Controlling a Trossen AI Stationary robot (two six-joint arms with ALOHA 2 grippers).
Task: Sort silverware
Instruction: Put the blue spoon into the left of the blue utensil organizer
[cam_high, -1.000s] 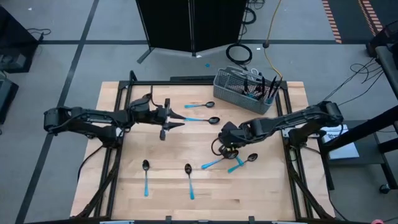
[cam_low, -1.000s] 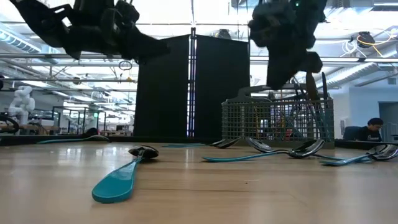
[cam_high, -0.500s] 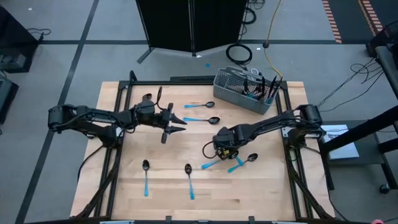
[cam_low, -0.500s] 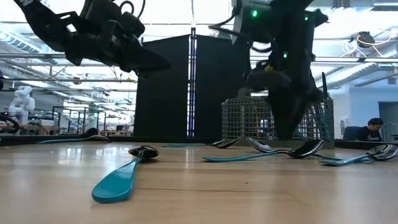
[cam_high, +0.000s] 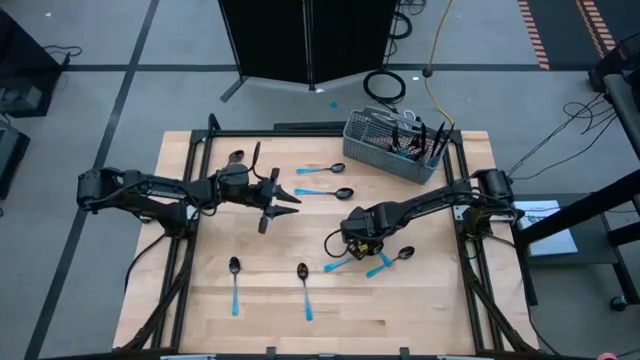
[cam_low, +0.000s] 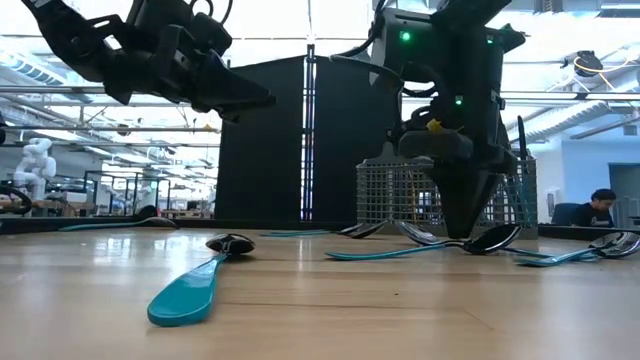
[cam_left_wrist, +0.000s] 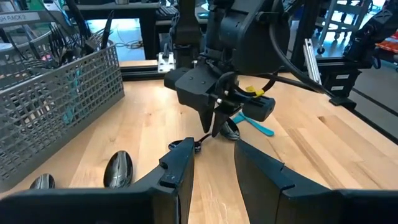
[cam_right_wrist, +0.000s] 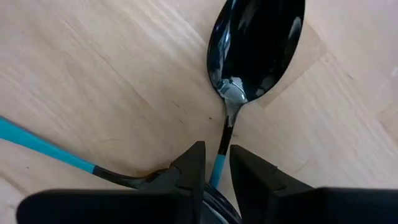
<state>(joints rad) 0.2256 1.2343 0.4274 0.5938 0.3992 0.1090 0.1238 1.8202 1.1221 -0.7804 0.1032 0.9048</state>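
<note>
Spoons with dark bowls and light-blue handles, lying flat: two (cam_high: 323, 170) (cam_high: 330, 192) at 12 o'clock, two (cam_high: 234, 283) (cam_high: 304, 288) at 7 o'clock, a crossed cluster (cam_high: 383, 262) at 4 o'clock. One spoon (cam_right_wrist: 249, 56) with its neck between pincer (cam_right_wrist: 214, 165) tips.

Right end effector (cam_high: 356, 238) low over spoons (cam_high: 368, 262) mid-table, left end effector (cam_high: 283, 197) hovering, grey basket (cam_high: 390, 146) behind

We're seeing a pale wood table (cam_high: 200, 300), matt with visible grain. The spoon (cam_right_wrist: 255, 46) has a glossy, mirror-dark metal bowl and a smooth light-blue plastic-looking handle. The basket (cam_high: 385, 150) is grey slotted plastic.
</note>
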